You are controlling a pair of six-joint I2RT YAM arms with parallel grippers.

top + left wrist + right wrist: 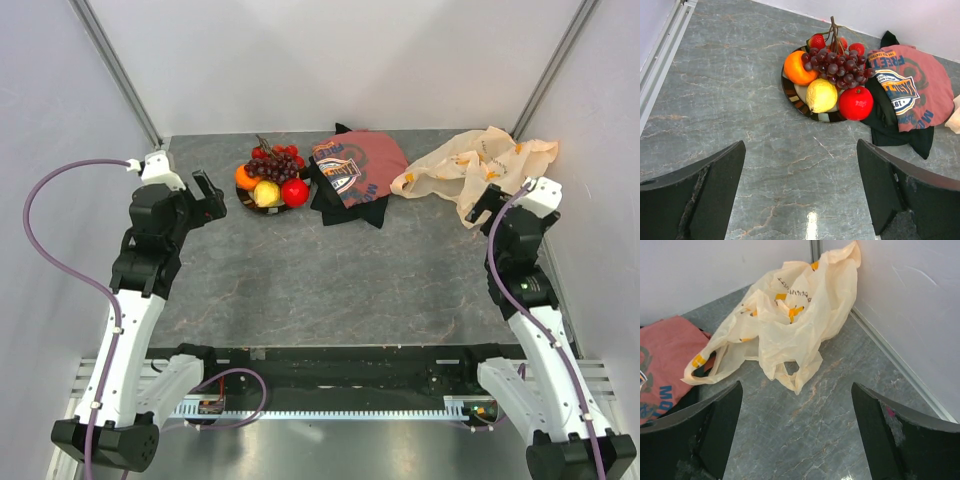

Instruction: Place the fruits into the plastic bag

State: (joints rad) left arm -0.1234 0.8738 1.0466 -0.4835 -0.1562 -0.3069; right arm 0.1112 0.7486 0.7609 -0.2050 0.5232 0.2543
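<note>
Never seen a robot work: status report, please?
Left gripper, right gripper open, empty. Fruits all on plate; plastic bag crumpled, far right. Folded cloth lies between.

Left arm [135, 270] and right arm [525, 290] both reach forward, well apart; left hand [800, 145] gapes wide, empty; right hand [796, 385] likewise, seemingly angled downward.

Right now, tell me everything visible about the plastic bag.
The plastic bag is thin, translucent cream-white film with small yellow prints and some dark lettering. It lies crumpled and collapsed, mouth not held open, on the grey table in the far right corner. Its far end bunches up against the right wall. A handle loop reaches over the edge of the red printed cloth. Nothing shows inside it.
</note>
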